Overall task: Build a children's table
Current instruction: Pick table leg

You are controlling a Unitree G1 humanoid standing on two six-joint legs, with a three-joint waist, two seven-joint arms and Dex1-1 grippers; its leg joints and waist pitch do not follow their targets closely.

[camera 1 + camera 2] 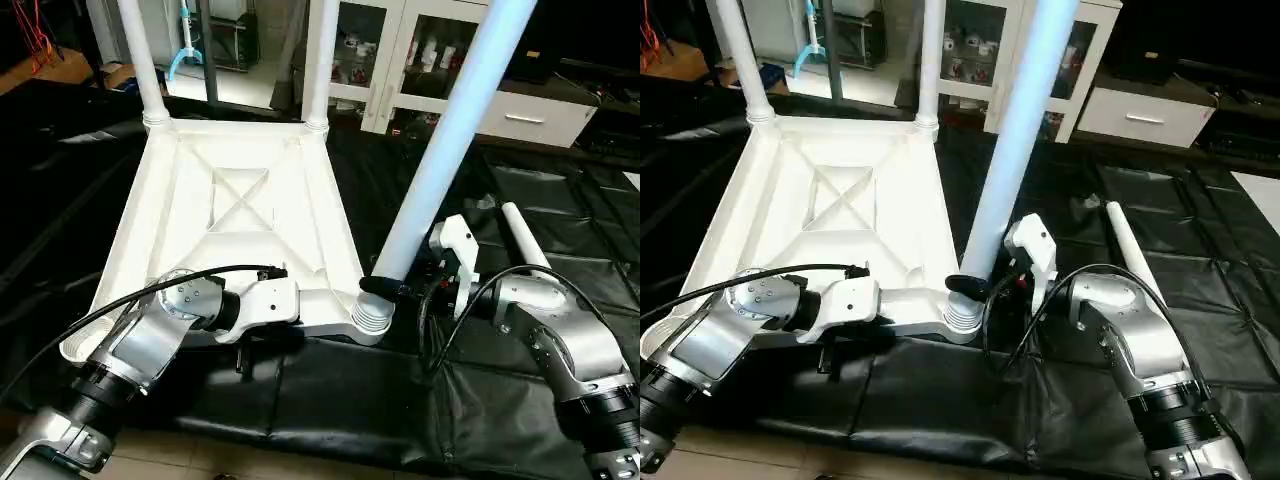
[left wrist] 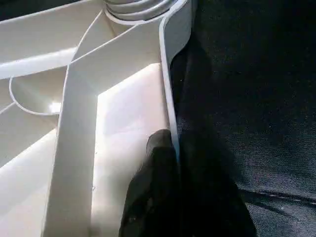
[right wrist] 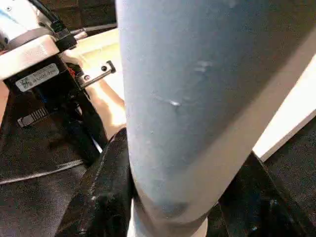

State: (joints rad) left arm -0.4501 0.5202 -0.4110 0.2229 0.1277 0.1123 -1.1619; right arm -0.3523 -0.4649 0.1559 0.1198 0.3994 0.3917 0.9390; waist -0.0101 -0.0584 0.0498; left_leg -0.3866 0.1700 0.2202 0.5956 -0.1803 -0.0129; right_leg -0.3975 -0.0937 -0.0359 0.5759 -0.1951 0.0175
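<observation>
The white tabletop lies upside down on the black cover, X-ribs facing up. Two white legs stand upright in its far corner sockets. A third leg leans to the right, its lower end at the ribbed near-right corner socket. My right gripper is shut on that leg just above the socket, with black fingers on both sides of the tube. My left gripper is shut on the tabletop's near rim, one finger inside the wall and one outside. Another leg lies loose on the cover at the right.
The black cover's near edge drops to the floor just in front of my arms. A glass-door cabinet and a white drawer unit stand behind the work surface. A black cable loops over my left forearm.
</observation>
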